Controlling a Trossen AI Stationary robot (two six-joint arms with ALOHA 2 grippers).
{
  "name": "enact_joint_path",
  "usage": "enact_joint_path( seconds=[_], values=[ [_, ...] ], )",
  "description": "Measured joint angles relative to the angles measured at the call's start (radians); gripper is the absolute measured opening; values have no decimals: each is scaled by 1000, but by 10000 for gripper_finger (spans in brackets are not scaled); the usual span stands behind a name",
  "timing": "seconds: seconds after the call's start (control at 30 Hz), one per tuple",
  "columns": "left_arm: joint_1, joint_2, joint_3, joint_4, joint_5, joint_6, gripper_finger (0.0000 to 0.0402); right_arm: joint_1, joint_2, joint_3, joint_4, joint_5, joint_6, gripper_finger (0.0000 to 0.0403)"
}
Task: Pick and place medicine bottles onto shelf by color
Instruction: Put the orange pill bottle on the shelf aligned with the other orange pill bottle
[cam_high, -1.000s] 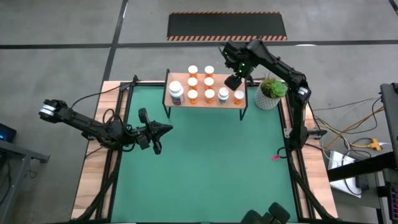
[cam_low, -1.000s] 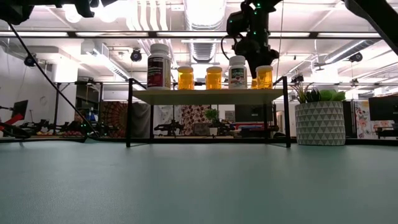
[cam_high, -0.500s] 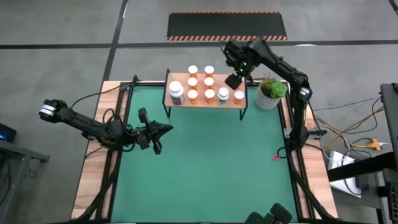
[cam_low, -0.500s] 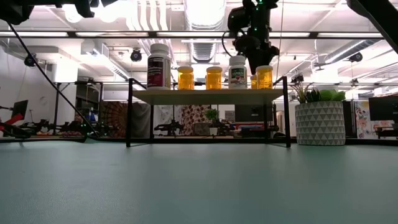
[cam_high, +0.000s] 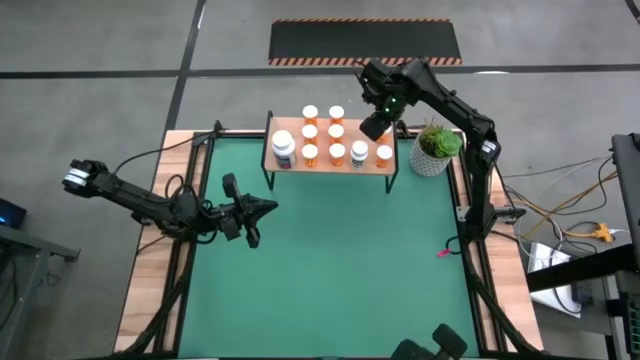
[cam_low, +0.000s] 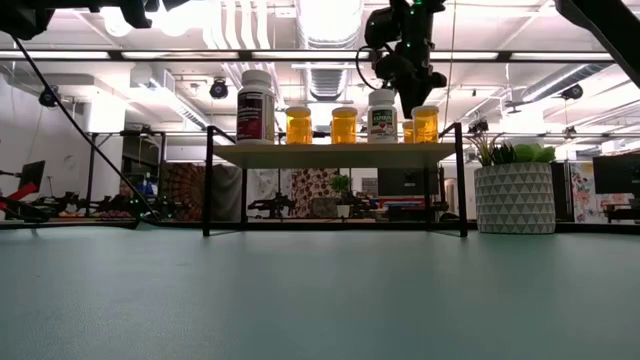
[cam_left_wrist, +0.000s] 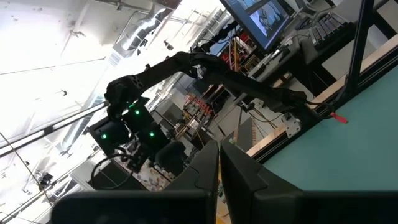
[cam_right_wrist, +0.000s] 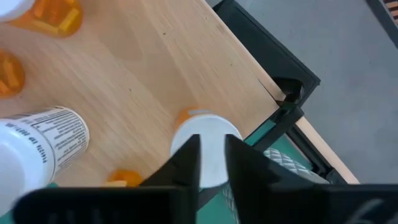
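Left of the shelf (cam_high: 330, 160), the left gripper (cam_high: 262, 209) was held high over the green surface (cam_high: 330, 270), jaws together. The medicine bottles (cam_high: 323, 133) stood in rows on the shelf. The right gripper (cam_high: 375, 127) hung above the shelf's right end, jaws nearly together, holding nothing. A potted plant (cam_high: 437, 146) stood just right of the shelf.

Right gripper (cam_high: 375, 127) raised (jaws nearly together), left gripper (cam_high: 262, 208) raised too.

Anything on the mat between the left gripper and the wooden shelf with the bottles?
No. In the high view, only bare green mat lies between the shut left gripper and the light-wood shelf on black legs.
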Motion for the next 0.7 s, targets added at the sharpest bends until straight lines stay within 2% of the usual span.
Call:
enact_joint_path(
  seconds=[0.13,0.2,0.7],
  values=[
    [0,0,0,0,0,0,0,1,11,-2,9,1,-3,25],
    [0,0,0,0,0,0,0,1,11,-2,9,1,-5,13],
    [0,0,0,0,0,0,0,5,12,-11,-2,-1,7,9]
  ],
)
